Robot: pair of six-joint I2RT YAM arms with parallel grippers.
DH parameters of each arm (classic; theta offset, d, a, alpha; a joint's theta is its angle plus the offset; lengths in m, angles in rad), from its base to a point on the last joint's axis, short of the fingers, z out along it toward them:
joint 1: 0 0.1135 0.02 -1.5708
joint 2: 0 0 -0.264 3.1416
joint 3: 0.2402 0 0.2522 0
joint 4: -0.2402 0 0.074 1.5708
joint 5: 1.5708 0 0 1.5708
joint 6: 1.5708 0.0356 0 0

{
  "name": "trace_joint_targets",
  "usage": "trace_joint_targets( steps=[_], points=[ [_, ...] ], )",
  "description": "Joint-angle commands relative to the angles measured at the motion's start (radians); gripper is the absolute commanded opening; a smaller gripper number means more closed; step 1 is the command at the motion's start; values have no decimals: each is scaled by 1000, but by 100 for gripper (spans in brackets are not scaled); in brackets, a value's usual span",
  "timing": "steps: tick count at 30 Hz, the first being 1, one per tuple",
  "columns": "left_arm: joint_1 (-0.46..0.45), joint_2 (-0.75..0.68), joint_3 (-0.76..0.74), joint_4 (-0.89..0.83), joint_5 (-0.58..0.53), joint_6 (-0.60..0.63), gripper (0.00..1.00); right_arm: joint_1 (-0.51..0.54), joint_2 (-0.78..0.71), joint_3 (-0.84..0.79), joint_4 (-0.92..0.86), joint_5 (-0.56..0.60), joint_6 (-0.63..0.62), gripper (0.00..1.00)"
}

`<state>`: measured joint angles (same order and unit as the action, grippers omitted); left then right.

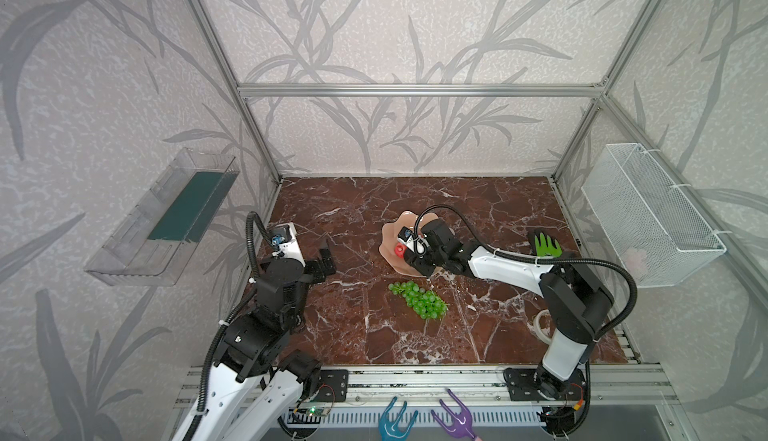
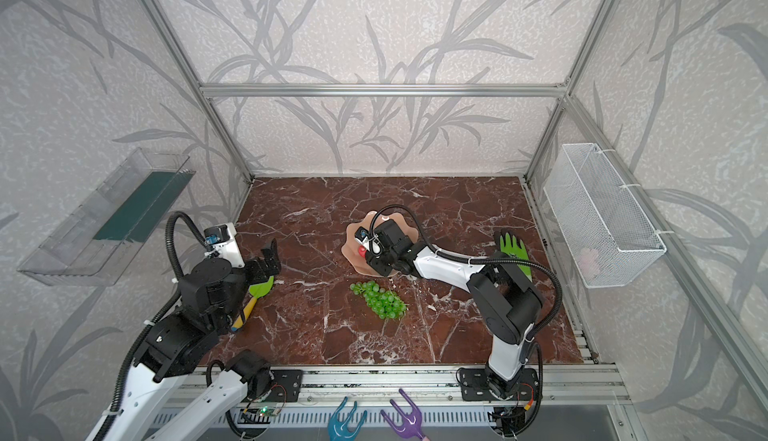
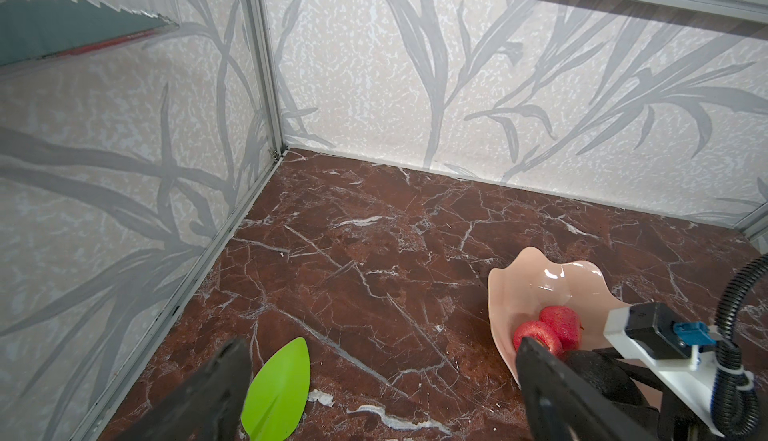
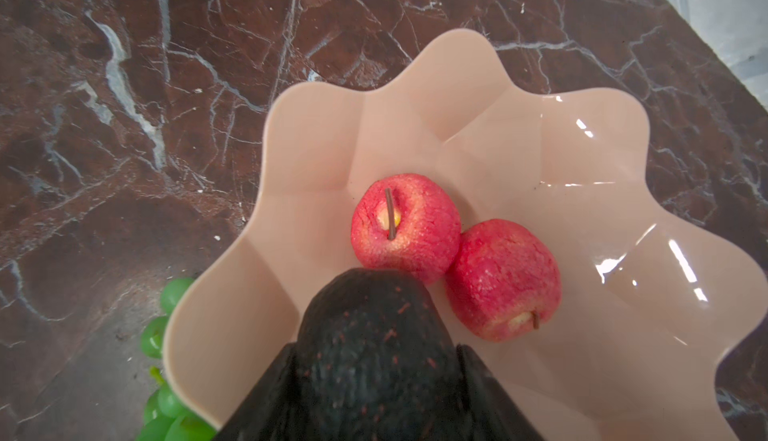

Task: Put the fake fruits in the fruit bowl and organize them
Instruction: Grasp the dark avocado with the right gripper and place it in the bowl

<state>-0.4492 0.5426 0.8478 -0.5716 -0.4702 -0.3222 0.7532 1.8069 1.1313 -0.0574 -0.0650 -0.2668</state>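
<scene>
**Red marble counter (image 1: 374,210): avocado (image 4: 370,306) poised over the fruit bowl (image 4: 316,127)**

Leaf-patterned walls close in the veined counter, and the peach-pink fruit bowl sits near its middle. The right end effector (image 4: 374,349) is clamped on the dark, rough avocado, one finger on each flank, jaws about half spread. The avocado's long axis runs in line with the fingers. Its narrow end points out past the fingertips toward the two red apples in the bowl; I cannot tell whether it touches the nearer one.

One apple (image 4: 405,227) faces its stem at the wrist camera. The other (image 4: 503,281) is tipped, stem to the side, and the two touch.

The grapes (image 1: 419,298) lie on the counter just beside the bowl's front rim. In both top views the bunch slants away from the bowl toward the front right.

The right arm stretches from its front-right base across to the middle, wrist bent down over the bowl. The left arm is folded at the left edge with its elbow raised. The left end effector (image 1: 325,257) is spread wide and empty above a green leaf-shaped spatula (image 2: 261,289).
</scene>
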Motion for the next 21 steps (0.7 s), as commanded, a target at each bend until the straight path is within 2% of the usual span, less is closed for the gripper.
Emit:
trace_joint_targets(
  steps=[1,4,12,17,21],
  points=[
    [4,-6,-10,-14,-11,-13,100,-12,25,32,6,-28,-35,45],
    [5,-8,-10,-15,-12,-14,100,-19,52,52,-4,-30,-40,47],
    [7,-10,-11,-14,-15,-12,100,-23,64,57,-5,-39,-19,71],
    [6,-10,-11,-13,-13,-14,100,-24,-15,45,2,-51,10,77],
    [7,-12,-12,-11,-10,-15,100,-31,-140,11,22,-53,56,81]
  ],
)
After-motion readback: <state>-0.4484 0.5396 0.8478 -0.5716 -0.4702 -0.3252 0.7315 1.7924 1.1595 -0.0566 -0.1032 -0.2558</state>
